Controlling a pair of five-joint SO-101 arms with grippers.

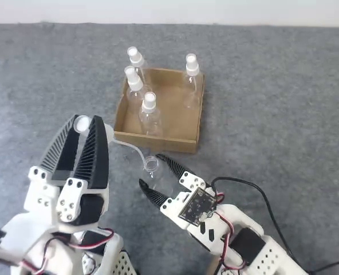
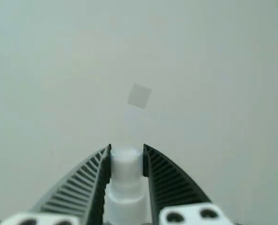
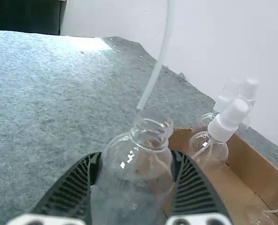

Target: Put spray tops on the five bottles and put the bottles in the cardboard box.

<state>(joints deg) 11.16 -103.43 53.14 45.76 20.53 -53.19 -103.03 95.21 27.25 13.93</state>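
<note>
Threading step, by judgement: left jaws clenched on spray top (image 1: 82,123), lower left of high view. Dip tube (image 1: 132,148) slants toward lower centre, tip at open mouth of fifth bottle (image 1: 151,165), gripped near-upright by right jaws. Tube needs swinging in line with bottle's axis. Four capped bottles (image 1: 149,109) stand in cardboard box (image 1: 158,140).

Left fingers (image 1: 95,152) raised, pinched nearly together; right fingers (image 1: 172,165) apparently gripping, low.

Prob. a robotics lab bench: grey felt mat (image 1: 284,86), white wall (image 1: 169,10) (exposed servo wires (image 1: 102,232)).
</note>
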